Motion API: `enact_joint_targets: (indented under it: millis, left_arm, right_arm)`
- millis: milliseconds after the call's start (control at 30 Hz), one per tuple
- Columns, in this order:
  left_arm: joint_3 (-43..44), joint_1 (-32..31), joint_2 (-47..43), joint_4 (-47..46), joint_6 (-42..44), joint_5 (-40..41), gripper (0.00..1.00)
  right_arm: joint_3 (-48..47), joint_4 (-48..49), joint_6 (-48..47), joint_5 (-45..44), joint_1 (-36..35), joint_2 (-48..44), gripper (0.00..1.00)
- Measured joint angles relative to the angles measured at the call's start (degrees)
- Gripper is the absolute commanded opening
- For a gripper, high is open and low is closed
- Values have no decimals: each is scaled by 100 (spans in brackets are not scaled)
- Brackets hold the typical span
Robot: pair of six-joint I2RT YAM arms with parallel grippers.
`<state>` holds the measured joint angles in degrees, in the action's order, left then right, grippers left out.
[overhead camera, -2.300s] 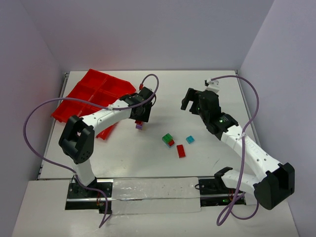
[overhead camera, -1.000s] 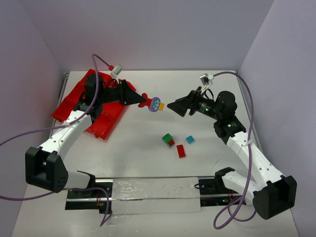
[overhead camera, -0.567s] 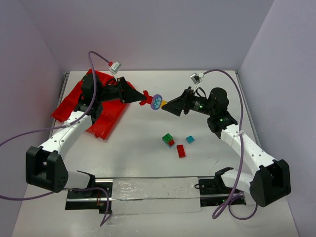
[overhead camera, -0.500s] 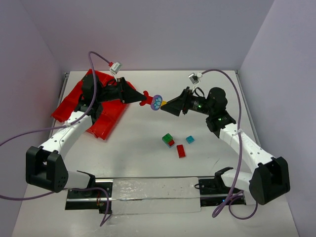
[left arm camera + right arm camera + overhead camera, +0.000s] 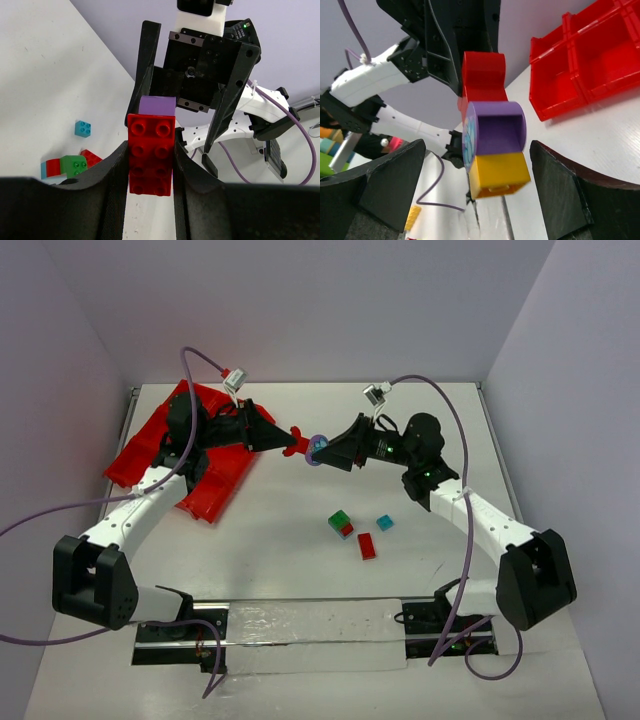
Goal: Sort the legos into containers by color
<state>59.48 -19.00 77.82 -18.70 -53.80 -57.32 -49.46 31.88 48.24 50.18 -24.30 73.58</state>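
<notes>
My left gripper point(image 5: 286, 443) is shut on a red brick point(image 5: 150, 155) and holds it in the air above the table. A round purple piece point(image 5: 497, 127) and a yellow brick point(image 5: 497, 175) are stuck on the red brick's far end. My right gripper point(image 5: 326, 453) is open, its jaws standing on either side of the purple and yellow pieces without touching them; it also shows in its wrist view point(image 5: 476, 146). The red tray point(image 5: 150, 445) lies at the far left, tilted.
On the table lie a green-and-red stack point(image 5: 341, 524), a cyan brick point(image 5: 385, 523) and a flat red brick point(image 5: 367, 546). Walls close in the table at the back and on both sides.
The left gripper lifted the stack off the table. My right gripper moved left until its open jaws came around the stack's purple and yellow end.
</notes>
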Motion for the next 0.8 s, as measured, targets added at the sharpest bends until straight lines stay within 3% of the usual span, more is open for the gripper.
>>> enact_joint_targets:
  millis: [267, 400, 633, 733, 800]
  left_arm:
    - [0, 0, 0, -39, -3, -14, 0]
    - [-2, 0, 0, -126, -30, -49, 0]
    - [-2, 0, 0, -223, -121, -117, 0]
    - [-13, 0, 0, -264, -133, -144, 0]
    - [-50, 9, -4, -328, -124, -186, 0]
  right_arm:
    - [-213, 264, 210, -28, -146, 246, 79]
    - [-277, 289, 250, -50, -180, 323, 66]
    - [-346, 428, 353, -69, -284, 529, 53]
    - [-346, 555, 462, -44, -306, 620, 38]
    - [-346, 645, 623, 0, -308, 678, 18]
